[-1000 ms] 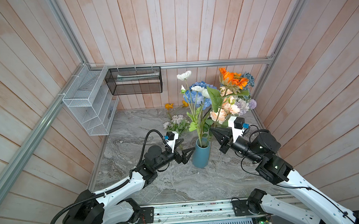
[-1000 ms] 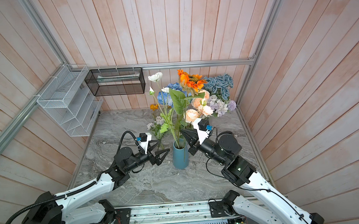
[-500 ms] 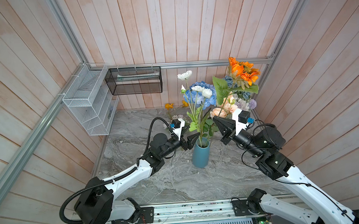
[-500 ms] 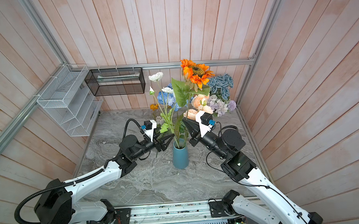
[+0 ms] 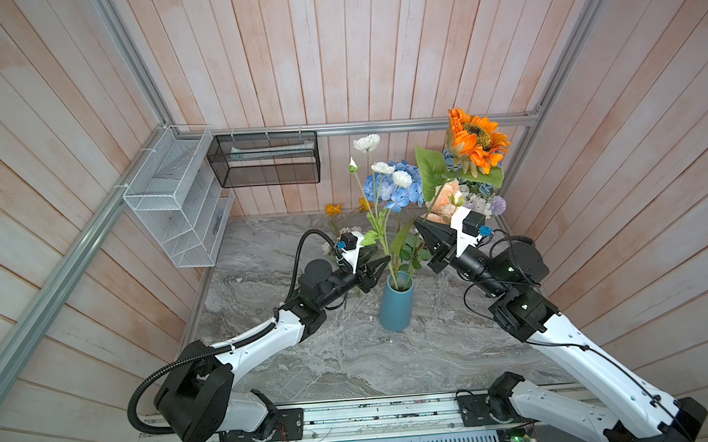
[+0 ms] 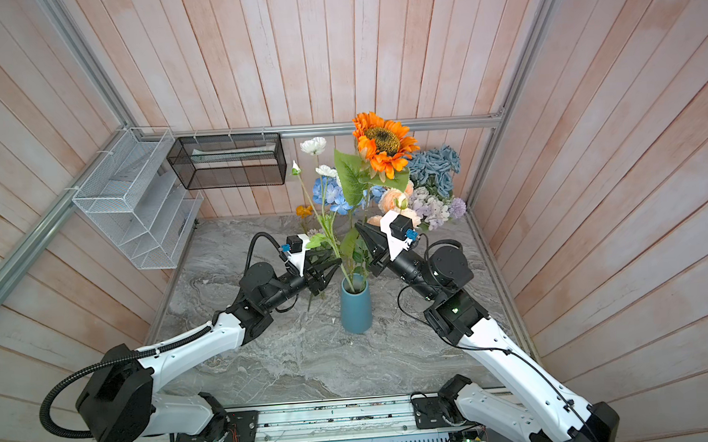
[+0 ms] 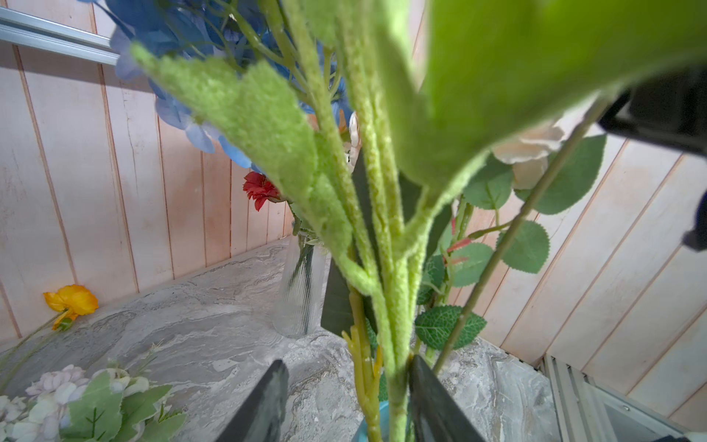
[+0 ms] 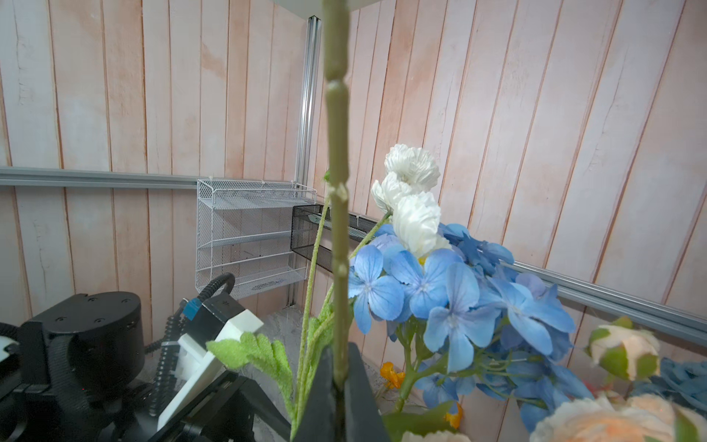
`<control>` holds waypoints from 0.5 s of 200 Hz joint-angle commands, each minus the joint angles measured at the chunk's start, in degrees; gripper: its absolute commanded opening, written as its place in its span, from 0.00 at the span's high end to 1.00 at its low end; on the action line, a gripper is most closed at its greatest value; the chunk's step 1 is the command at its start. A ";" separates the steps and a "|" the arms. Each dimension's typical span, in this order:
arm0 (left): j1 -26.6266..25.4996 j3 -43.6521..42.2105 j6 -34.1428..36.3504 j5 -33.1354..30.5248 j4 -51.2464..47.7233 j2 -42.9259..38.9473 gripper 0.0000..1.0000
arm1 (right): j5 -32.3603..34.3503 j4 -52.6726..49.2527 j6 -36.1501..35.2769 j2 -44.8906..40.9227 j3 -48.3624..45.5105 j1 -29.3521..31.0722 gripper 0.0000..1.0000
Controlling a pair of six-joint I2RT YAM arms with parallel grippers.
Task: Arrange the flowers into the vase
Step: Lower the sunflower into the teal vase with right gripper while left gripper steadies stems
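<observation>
The white-bloom spray [image 5: 367,143] stood in the teal vase [image 5: 396,307] at the middle of the bench [image 5: 309,357]. Its fuzzy stems ran between the half-parted jaws of my left pincer [image 5: 379,266], just above the mouth. My right pincer [image 5: 419,225] was clamped on the sunflower [image 5: 475,143] stem, raised over the vase; I couldn't tell whether its foot was inside. Behind, a clear glass vase [image 7: 302,294] held a red bloom [image 7: 260,189]. A yellow bloom [image 7: 70,300] lay loose nearby.

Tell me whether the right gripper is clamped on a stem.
Yes: the right gripper pinches a green stem between its closed jaws.
</observation>
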 commanded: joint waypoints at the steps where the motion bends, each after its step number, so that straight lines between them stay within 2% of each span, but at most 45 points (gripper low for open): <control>1: 0.39 1.68 0.50 0.68 1.76 0.66 0.49 | -2.28 5.11 2.63 0.82 -2.47 -1.23 1.00; 61: 0.59 2.01 0.46 0.94 1.57 1.51 0.52 | -2.81 5.55 6.24 2.72 -7.20 -1.95 1.00; 100: 0.59 1.84 0.15 0.99 1.51 1.38 0.52 | -2.51 6.44 11.35 2.77 -12.65 -2.01 1.00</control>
